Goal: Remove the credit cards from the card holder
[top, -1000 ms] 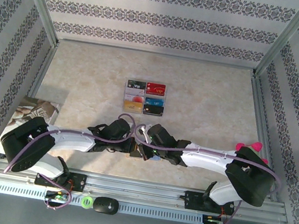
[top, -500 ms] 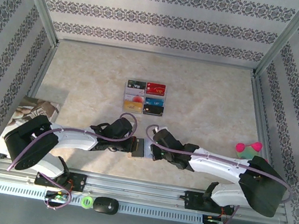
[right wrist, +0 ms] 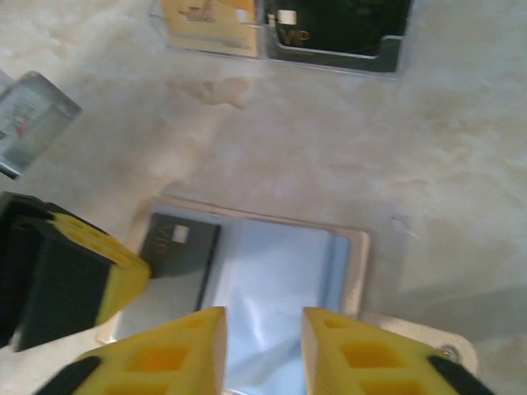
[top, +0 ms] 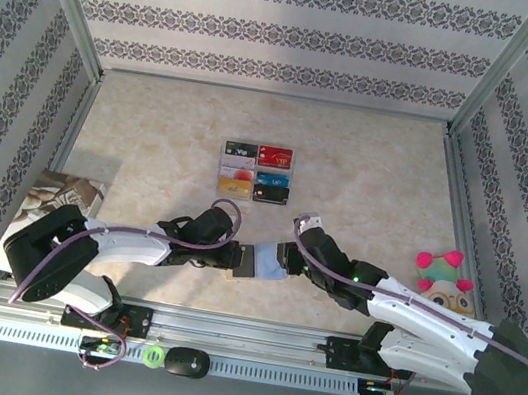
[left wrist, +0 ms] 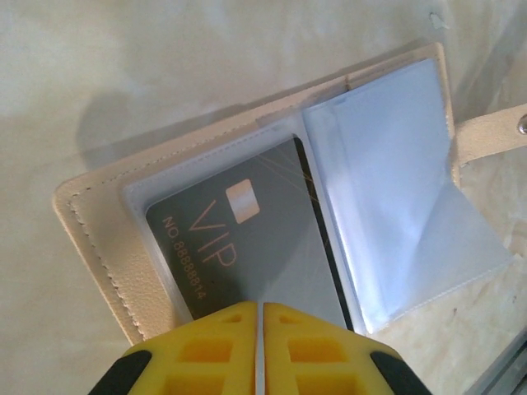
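Lying open near the front edge of the marble-look table [top: 379, 176], the tan card holder [top: 260, 261] is sitting between both grippers. The left gripper [left wrist: 258, 317] is reaching over its dark VIP card [left wrist: 247, 239], jaws almost together. The right gripper [right wrist: 263, 329] is hovering, narrowly parted, above the clear sleeves [right wrist: 280, 263].

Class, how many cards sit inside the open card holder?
1: a dark VIP card in the left sleeve of the card holder; more may hide behind the pale sleeves.
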Controlling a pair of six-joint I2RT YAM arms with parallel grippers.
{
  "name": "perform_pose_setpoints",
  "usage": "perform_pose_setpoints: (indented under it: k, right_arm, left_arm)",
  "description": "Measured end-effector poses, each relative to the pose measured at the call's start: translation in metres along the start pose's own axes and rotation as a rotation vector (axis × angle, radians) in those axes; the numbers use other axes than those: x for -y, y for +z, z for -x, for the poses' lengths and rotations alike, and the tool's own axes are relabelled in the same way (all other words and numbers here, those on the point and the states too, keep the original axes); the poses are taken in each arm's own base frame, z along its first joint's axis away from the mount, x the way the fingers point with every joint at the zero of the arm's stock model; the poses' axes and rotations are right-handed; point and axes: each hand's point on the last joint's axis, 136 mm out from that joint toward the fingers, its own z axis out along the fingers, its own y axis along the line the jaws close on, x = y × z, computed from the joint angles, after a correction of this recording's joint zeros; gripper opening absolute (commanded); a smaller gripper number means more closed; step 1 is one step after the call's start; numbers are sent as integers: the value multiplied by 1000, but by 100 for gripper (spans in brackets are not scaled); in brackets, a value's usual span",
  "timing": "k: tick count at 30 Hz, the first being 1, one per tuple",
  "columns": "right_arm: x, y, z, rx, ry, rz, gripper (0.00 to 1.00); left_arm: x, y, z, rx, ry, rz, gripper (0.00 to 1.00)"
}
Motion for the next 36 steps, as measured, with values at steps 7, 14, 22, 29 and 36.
perform_pose_setpoints:
  k: [7,14,22,29,36]
  right_arm:
    - [-32,34,-23,-224,15,160,19]
    - [-43,55,-50,-380,31,215,19]
    - [-43,59,-55,-405,47,214,21]
    - [-40,69,-51,-406,128,221,24]
    - [-25,72,-48,-391,229,210,17]
  left_arm:
    - [5,-10,3,20,12,-13,17]
    - [2,-19,6,45,30,16,6]
    - [-20,-2,-3,-9,43,105,3]
    - [-19,3,1,-13,54,107,2]
    - [-19,3,1,-13,55,107,0]
